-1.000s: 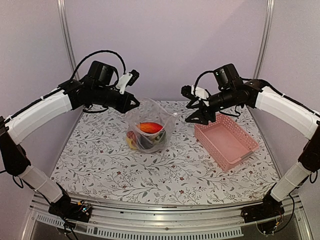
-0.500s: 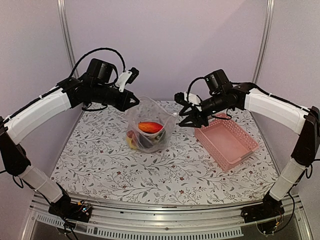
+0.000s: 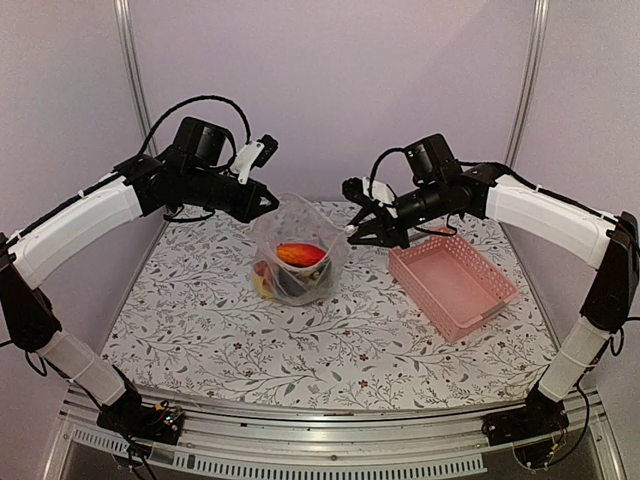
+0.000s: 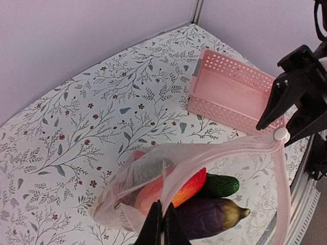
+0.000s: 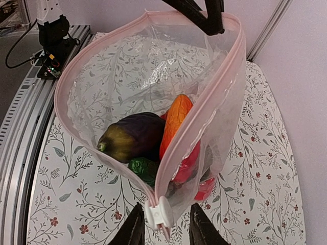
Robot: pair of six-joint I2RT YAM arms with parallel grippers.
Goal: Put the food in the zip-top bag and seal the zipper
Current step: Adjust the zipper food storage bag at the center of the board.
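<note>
The clear zip-top bag (image 3: 297, 250) stands on the table with its mouth wide open. Inside it lies food: a dark purple eggplant (image 5: 134, 135), an orange-red fruit (image 5: 173, 122), a green piece (image 5: 144, 170) and red pieces (image 5: 189, 166). The pinkish zipper (image 5: 196, 122) runs round the mouth and ends in a white slider (image 5: 159, 212). My left gripper (image 3: 268, 203) is shut on the bag's far-left rim (image 4: 168, 176). My right gripper (image 5: 166, 227) is open, one finger on each side of the slider, apart from it. It also shows in the top view (image 3: 352, 228).
The pink slatted basket (image 3: 452, 282) stands right of the bag, with nothing in it. The floral table cover (image 3: 300, 350) reaches to the metal rail at the near edge. Pale purple walls close in the back and sides.
My right gripper has moved left from above the basket to the bag's right end and now straddles the slider. The left gripper and the bag have stayed in place.
</note>
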